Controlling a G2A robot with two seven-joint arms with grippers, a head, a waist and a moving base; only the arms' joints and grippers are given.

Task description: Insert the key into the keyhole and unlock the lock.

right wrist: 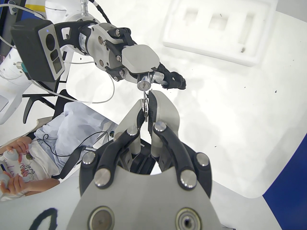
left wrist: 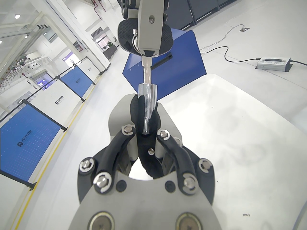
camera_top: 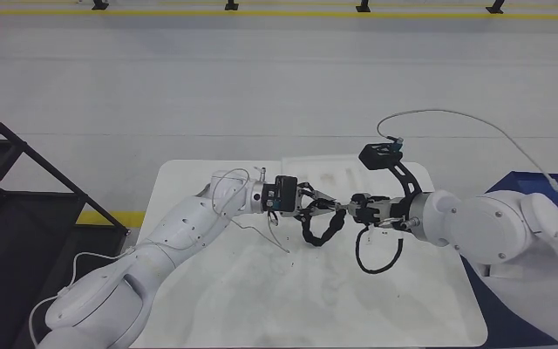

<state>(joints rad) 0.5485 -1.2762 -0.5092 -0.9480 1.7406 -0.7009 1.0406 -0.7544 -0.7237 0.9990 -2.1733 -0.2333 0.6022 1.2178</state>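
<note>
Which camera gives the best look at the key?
The left wrist view: the key shows its blade lengthwise, reaching the lock. The right wrist view shows it edge-on; the top view, barely a speck.

White arms (camera_top: 179, 234) end in grey, black-linked tools (left wrist: 144, 113).

Top view: I look down from above both arms, rather far, onto the table (camera_top: 418, 305).
Left wrist view: I sit close behind the left gripper (left wrist: 145, 111), facing the right gripper (left wrist: 145, 46) just ahead.
Right wrist view: close behind the right gripper, facing back at the left one.
Shared by all: the spot between the two grippers, where key (left wrist: 146, 72) meets lock (left wrist: 147, 94).
</note>
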